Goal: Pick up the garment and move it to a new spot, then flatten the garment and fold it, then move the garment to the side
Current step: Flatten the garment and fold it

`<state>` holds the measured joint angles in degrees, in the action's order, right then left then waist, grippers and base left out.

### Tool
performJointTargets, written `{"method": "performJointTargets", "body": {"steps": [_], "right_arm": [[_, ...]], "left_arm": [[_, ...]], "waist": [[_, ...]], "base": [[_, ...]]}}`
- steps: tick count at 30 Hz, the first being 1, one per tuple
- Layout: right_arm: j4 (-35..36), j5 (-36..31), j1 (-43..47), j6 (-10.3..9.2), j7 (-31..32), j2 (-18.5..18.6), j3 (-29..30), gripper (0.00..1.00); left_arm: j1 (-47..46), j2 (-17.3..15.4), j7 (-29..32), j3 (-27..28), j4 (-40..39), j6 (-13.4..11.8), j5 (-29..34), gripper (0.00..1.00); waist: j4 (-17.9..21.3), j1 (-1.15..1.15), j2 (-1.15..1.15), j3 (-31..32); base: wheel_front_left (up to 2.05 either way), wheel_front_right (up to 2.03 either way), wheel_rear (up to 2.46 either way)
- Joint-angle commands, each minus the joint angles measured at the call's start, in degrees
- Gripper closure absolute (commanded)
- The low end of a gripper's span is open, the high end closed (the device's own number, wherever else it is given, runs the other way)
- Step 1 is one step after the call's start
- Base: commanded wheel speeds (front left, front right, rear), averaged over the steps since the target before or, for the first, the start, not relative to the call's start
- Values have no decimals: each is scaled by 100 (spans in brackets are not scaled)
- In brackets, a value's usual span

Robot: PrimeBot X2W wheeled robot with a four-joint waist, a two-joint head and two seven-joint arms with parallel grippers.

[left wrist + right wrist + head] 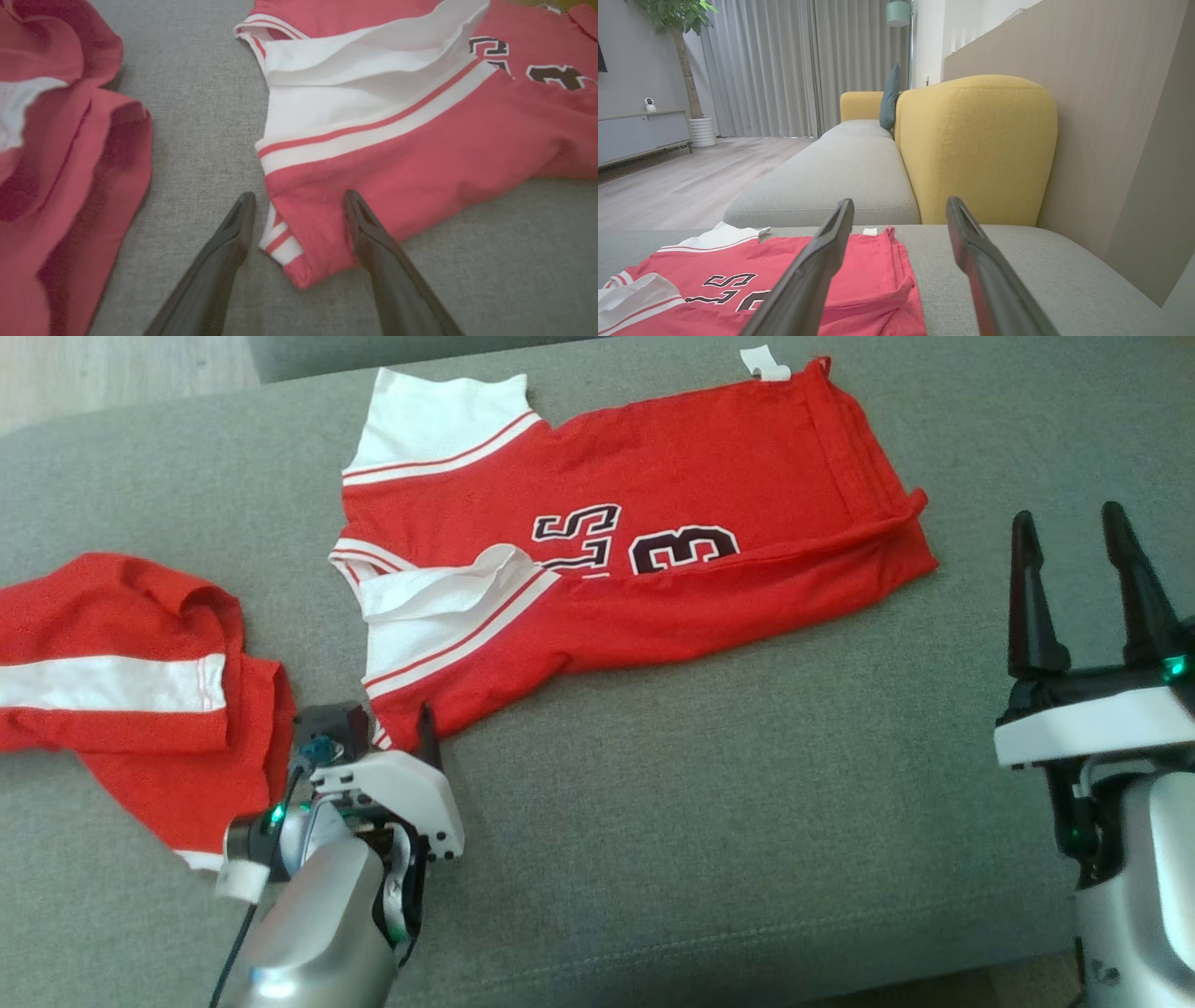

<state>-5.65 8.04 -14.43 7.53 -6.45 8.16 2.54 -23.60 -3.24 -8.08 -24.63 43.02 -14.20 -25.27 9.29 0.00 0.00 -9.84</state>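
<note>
Close spread left gripper deep over striped corner, perhaps a sleeve, of red-and-white numbered cloth jersey. Keep right gripper, likewise spread, clear.

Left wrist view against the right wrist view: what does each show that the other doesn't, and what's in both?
Left wrist view: a second red garment at its left, and the left tool open, its fingers either side of a striped corner of the red jersey. Right wrist view: the right tool open, a yellow sofa arm, curtains, a potted plant. Both: that jersey and the grey cushion.
</note>
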Motion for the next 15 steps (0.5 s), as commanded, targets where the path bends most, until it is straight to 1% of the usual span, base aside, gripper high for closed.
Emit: {"method": "performJointTargets", "body": {"steps": [1, 5, 10, 11, 12, 15], "right_arm": [[238, -39, -72, -4, 28, 25, -83, 0], [327, 7, -112, -4, 91, 10, -21, 0], [388, -66, -169, -4, 157, 44, 43, 0], [375, -85, -181, -4, 199, 42, 79, 0], [305, -130, -205, -4, 324, 35, 154, 0], [130, -176, -267, -4, 534, -11, 305, 0]], "left_arm": [[-265, -113, -3, 150, -97, -37, 37, 0], [-426, -135, 181, 63, 247, 1, 67, 0], [-635, -129, 566, -114, 644, 210, 76, 0], [-674, -123, 627, -135, 694, 263, 57, 18], [-747, -112, 665, -181, 745, 378, 37, 100], [-851, -99, 442, -193, 683, 425, 38, 100]], "waist": [[17, 0, 0, -23], [42, 0, 0, -104], [27, 0, 0, -205], [16, 0, 0, -223], [-20, 0, 0, -265], [-119, 0, 0, -324]], "base": [[0, 0, 0], [0, 0, 0], [0, 0, 0], [0, 0, 0], [0, 0, 0], [0, 0, 0]]}}
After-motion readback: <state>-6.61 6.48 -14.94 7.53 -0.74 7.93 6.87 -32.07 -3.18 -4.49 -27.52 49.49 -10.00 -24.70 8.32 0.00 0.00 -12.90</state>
